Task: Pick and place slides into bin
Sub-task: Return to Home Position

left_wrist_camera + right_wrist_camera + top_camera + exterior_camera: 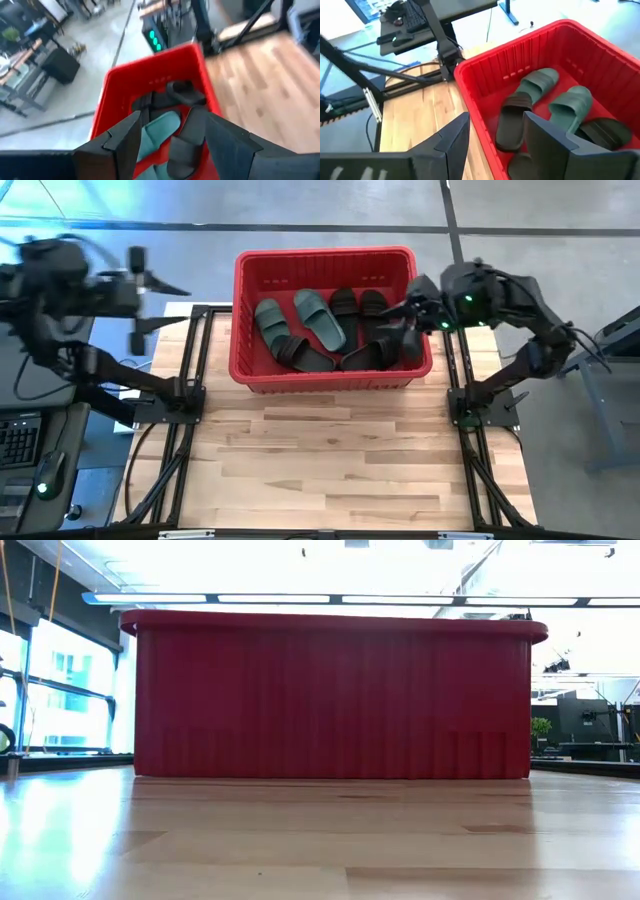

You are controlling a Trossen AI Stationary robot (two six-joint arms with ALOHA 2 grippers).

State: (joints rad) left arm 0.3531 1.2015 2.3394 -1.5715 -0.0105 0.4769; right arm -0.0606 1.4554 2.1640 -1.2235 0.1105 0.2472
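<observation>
The red bin (240, 320) stands at the table's far middle; it fills the low view (335, 700). Inside lie two sage green slides (272, 320) (320, 318) and several black slides (372, 352). My right gripper (405, 328) is open and empty, above the bin's right end; in its wrist view (496, 117) the fingers stand apart over the bin's near rim (470, 100). My left gripper (140, 295) is open and empty, beyond the table's far left corner. It faces the bin, which shows in the left wrist view (150, 65).
The wooden table top (330, 460) lies bare on the near side of the bin. The arms' black base frames (185, 395) (470, 405) stand at the left and right edges. A keyboard (20, 440) sits off the table to the left.
</observation>
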